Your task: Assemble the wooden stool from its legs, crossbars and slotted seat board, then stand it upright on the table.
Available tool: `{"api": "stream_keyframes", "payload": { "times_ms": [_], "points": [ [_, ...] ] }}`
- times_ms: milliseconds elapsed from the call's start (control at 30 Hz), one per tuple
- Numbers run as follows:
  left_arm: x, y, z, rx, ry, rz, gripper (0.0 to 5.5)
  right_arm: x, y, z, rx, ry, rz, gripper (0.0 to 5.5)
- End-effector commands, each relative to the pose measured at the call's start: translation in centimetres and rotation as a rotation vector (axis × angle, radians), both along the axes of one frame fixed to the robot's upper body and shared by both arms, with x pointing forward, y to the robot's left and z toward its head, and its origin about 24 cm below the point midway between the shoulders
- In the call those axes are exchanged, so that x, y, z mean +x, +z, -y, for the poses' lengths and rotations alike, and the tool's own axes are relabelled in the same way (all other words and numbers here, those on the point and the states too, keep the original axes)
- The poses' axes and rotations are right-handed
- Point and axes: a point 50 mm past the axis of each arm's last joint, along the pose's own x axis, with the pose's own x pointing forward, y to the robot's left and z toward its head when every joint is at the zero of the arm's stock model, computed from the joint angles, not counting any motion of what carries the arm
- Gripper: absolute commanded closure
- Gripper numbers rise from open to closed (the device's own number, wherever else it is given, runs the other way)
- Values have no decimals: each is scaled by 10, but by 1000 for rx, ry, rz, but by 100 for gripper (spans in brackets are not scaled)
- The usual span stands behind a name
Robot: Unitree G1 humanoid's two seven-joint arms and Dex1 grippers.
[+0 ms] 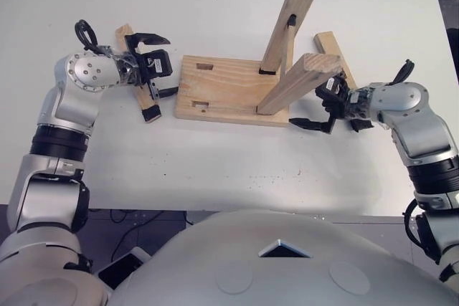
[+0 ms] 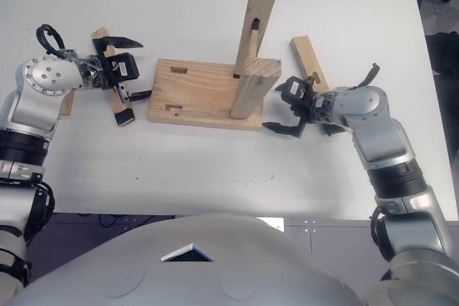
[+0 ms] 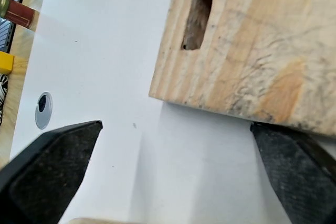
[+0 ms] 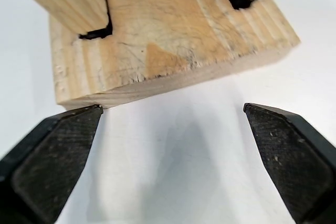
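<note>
1. left pincer (image 1: 169, 66): jaws wide apart, holding nothing. it sits just beside the left edge of the seat board, over a loose pale wooden bar with a dark end (image 1: 147, 109) that lies flat on the white tabletop (image 1: 237, 163).
2. pale rectangular slotted wooden seat board (image 1: 226, 91): lies flat on the tabletop. the surface is bare softwood with visible grain and rough-sawn, splintered edges. the two rectangular slots on its left side (image 1: 204, 67) are empty.
3. far square-section wooden leg (image 1: 297, 5) and near square-section wooden leg (image 1: 301, 77): both are seated in the right-side slots and point up from the board. dark gaps show around their feet. a crossbar's dark end meets the far leg partway up.
4. right pincer (image 1: 308, 105): jaws wide apart, holding nothing, just beside the board's right edge and near the near leg.
5. second loose pale wooden bar (image 1: 333, 48): flat on the tabletop, beyond the right pincer.
6. progress, as judged: two of four legs are fitted. the left slots, the other crossbar and the final turn upright remain.
</note>
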Motion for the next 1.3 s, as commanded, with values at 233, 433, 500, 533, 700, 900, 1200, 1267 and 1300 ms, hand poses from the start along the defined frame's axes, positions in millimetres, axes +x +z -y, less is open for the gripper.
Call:
{"api": "stream_keyframes", "payload": {
  "times_ms": [233, 433, 500, 533, 700, 900, 1200, 1267, 1300],
  "points": [
    [-46, -6, 29, -136, -72, -107, 27, 16, 10, -19, 131, -66, 112, 55],
    [-61, -3, 34, -173, -51, -129, 27, 15, 6, -23, 170, -89, 110, 55],
    [-66, -3, 37, -192, -51, -147, 27, 16, 5, -24, 173, -97, 113, 55],
    [-69, -4, 39, -198, -56, -160, 27, 16, 5, -24, 173, -102, 116, 55],
    [-75, -3, 44, -210, -76, -192, 27, 18, 6, -29, 202, -112, 111, 55],
    [-79, -2, 49, -235, -97, -208, 27, 30, 12, -28, 225, -181, 174, 55],
    [-81, 0, 50, -244, -100, -213, 27, 38, 16, -28, 237, -220, 231, 55],
    [-80, 1, 51, -248, -99, -211, 27, 41, 16, -26, 219, -235, 243, 55],
    [-80, 1, 51, -250, -99, -210, 27, 43, 15, -24, 208, -247, 249, 55]
  ]
}}
